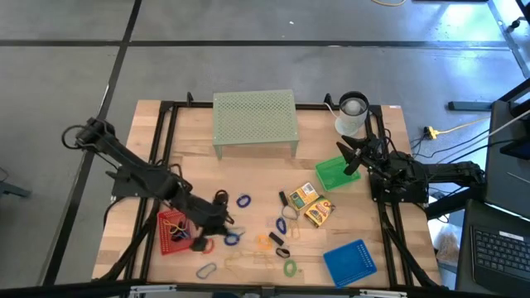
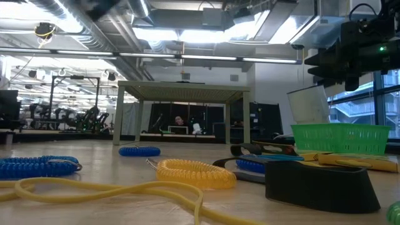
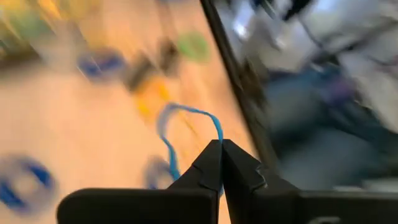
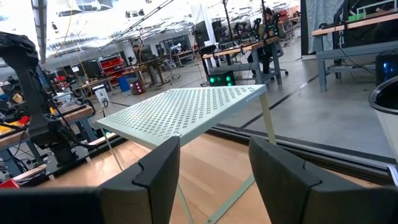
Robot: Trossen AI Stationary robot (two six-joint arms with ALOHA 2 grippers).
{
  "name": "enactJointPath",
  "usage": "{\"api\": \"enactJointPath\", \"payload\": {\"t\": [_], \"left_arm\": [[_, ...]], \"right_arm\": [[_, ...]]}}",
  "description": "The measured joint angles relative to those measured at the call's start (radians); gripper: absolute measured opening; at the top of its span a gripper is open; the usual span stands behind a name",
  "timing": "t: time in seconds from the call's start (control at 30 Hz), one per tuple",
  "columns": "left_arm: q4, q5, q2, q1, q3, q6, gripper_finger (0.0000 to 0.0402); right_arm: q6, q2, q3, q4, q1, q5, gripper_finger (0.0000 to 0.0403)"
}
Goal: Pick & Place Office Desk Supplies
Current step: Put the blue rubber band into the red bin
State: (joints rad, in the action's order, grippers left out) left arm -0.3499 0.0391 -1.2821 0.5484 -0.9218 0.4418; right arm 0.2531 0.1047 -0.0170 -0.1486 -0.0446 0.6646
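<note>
Left gripper (image 3: 221, 144) has its jaws pressed together on a thin blue loop (image 3: 186, 118), which dangles out from the tips. It's well above the desk (image 1: 207, 132) just beside the red tray (image 1: 170, 232), so my guess is the loop is headed into it.

Right gripper (image 4: 214, 168) is parked with jaws spread and nothing between them, up over the green tray (image 1: 330, 172) and facing the pale green mesh riser (image 4: 180, 109). Looks like it's just waiting its turn.

Rest of the supplies are loose in the middle of the desk, well apart from the riser:
- two little yellow boxes (image 1: 310, 204), touching each other
- a few blue rings, e.g. one (image 1: 243, 200) near the left arm
- one green ring (image 1: 290, 267)
- an orange ring (image 1: 263, 241), I think
- a silvery clip (image 1: 206, 271), some small black clips, too small to count

Trays: three, the last one a blue tray (image 1: 348, 263). A white cup (image 1: 352, 114) sits in the far corner.
</note>
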Motion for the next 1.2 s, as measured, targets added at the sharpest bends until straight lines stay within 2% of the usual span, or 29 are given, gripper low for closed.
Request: {"api": "enactJointPath", "payload": {"t": [0.1, 0.37, 0.6, 0.87, 1.2], "left_arm": [[-0.129, 0.114, 0.042, 0.013, 0.0, 0.142, 0.0002], [-0.466, 0.123, 0.117, 0.123, 0.0, 0.469, 0.0002], [-0.738, 0.11, 0.12, 0.219, 0.0, 0.769, 0.0007], [-0.762, 0.066, 0.12, 0.264, 0.001, 0.874, 0.0012], [-0.762, 0.017, 0.119, 0.265, 0.001, 0.89, 0.0049]], "right_arm": [[0.0, 0.0, 0.0, 0.0, 0.0, 0.0, 0.0194], [0.0, 0.0, 0.0, 0.0, 0.0, 0.0, 0.0194], [0.0, 0.0, 0.0, 0.0, 0.0, 0.0, 0.0194], [0.0, 0.0, 0.0, 0.0, 0.0, 0.0, 0.0194], [0.0, 0.0, 0.0, 0.0, 0.0, 0.0, 0.0194]]}}
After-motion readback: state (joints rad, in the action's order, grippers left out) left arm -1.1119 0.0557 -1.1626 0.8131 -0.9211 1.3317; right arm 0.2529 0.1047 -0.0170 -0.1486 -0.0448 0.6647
